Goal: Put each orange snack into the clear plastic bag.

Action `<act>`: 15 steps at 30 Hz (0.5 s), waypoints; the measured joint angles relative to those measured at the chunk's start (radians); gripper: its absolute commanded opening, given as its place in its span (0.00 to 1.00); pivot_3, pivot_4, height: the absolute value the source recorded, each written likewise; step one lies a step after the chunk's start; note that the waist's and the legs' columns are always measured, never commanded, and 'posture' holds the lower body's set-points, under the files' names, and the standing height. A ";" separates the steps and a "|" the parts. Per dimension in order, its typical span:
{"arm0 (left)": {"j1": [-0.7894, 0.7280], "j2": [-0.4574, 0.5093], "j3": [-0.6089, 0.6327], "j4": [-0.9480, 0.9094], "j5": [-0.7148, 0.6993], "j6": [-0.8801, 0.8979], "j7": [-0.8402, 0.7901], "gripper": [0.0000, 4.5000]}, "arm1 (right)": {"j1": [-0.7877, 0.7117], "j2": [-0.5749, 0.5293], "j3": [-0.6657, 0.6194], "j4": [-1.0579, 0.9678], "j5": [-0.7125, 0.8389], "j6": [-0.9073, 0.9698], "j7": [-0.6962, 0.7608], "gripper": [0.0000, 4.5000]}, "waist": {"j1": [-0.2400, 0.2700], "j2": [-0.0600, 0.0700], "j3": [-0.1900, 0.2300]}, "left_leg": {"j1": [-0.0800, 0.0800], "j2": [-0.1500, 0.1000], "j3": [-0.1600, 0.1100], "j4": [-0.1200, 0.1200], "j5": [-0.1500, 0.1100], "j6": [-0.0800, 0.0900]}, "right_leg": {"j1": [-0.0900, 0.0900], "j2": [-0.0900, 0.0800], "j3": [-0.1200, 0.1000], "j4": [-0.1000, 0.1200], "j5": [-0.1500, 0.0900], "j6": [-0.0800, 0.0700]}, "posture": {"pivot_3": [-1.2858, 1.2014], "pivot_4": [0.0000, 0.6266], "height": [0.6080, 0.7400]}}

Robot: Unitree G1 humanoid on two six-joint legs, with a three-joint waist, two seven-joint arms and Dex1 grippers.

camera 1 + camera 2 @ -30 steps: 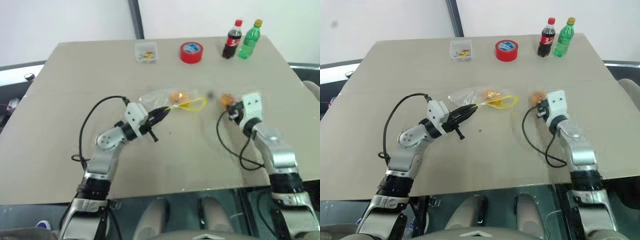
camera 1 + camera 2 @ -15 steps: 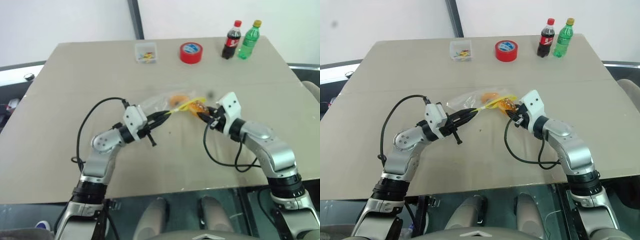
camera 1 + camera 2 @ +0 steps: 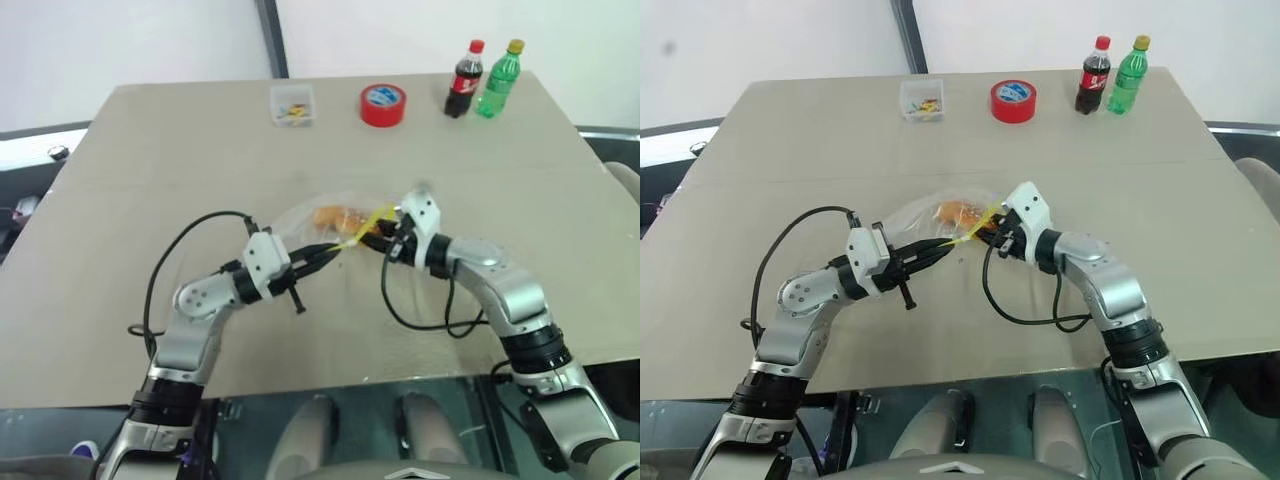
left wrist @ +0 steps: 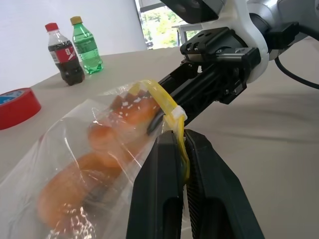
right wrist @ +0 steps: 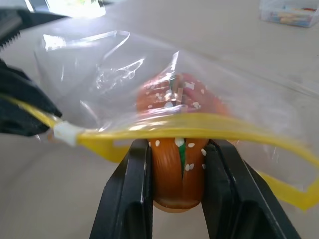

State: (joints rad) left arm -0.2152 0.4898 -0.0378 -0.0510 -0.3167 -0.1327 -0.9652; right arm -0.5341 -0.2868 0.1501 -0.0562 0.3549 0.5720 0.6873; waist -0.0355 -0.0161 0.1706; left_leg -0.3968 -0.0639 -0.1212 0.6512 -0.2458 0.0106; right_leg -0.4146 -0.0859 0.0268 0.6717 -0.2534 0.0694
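Right now 1 orange snack (image 5: pixel 178 164) sits gripped in the right gripper (image 5: pixel 177 174) jaws at the mouth of the clear plastic bag (image 4: pixel 94 164); the other snack (image 3: pixel 960 212) lies inside, mid-desk. The left gripper (image 4: pixel 180 149) jaws are clamped on the yellow seal strip (image 5: pixel 199 130). Risk, I'd judge: the strip crosses the snack's path and could snag it, or slip free. No label is readable on the bottles (image 3: pixel 484 78) or red tape roll (image 3: pixel 383 104).

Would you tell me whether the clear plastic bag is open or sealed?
Open: the clear plastic bag's yellow seal strip gapes, pinched by the left gripper.
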 measured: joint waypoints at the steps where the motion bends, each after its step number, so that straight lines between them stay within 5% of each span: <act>1: 0.010 0.005 0.002 -0.006 0.000 0.000 0.002 0.00 | 0.000 0.005 -0.054 -0.001 0.046 0.039 -0.011 0.28 | 0.001 0.000 0.000 | 0.000 0.000 0.000 0.000 0.000 0.000 | 0.000 0.000 0.000 0.000 0.000 0.000 | 0.52 0.24 0.97; 8: 0.035 0.009 0.005 -0.028 -0.001 0.001 0.006 0.00 | 0.011 0.058 -0.207 -0.025 0.213 0.215 -0.093 0.28 | -0.005 0.000 0.000 | 0.000 0.001 0.001 -0.001 0.000 0.000 | -0.001 0.000 0.001 0.001 0.000 0.000 | 0.52 0.24 0.97; 15: 0.029 0.009 -0.002 -0.041 -0.003 0.003 -0.007 0.00 | 0.039 0.045 0.074 -0.055 0.019 0.046 -0.064 0.28 | -0.001 0.000 0.000 | -0.001 -0.001 0.000 0.000 0.000 0.000 | -0.001 -0.001 0.000 0.000 0.000 0.000 | 0.52 0.24 0.97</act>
State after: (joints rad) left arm -0.1859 0.4986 -0.0400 -0.0921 -0.3193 -0.1292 -0.9719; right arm -0.4952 -0.2416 0.2241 -0.1111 0.3738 0.6177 0.6233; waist -0.0360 -0.0157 0.1706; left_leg -0.3973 -0.0647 -0.1208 0.6511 -0.2459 0.0107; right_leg -0.4155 -0.0865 0.0269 0.6722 -0.2534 0.0694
